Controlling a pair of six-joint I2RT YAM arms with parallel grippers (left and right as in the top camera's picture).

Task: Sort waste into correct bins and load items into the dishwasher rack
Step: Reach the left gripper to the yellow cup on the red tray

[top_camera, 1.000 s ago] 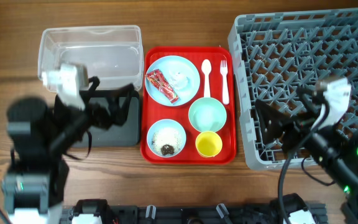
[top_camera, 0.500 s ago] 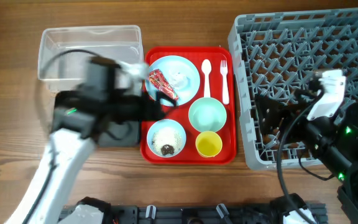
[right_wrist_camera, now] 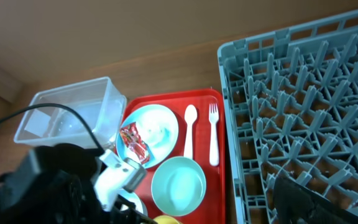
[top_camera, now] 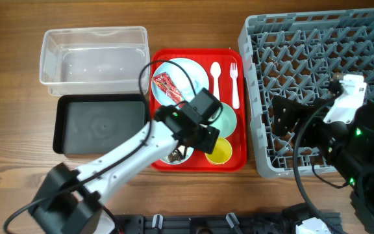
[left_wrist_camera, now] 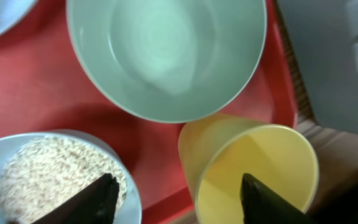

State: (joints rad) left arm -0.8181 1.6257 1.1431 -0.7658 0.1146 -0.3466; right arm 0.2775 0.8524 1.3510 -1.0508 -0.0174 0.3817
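Overhead: fork (top_camera: pixel 234 84) lies beside spoon (top_camera: pixel 215 81), tines pointing up-frame

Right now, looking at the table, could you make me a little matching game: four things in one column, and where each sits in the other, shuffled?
Things:
1. red snack wrapper
2. yellow cup
3. white fork
4. rice

Places:
A. in the small blue bowl
B. between the spoon and the grey rack
C. on the pale blue plate
D. at the red tray's corner, beside the mint bowl

Pairs: 1-C, 2-D, 3-B, 4-A.
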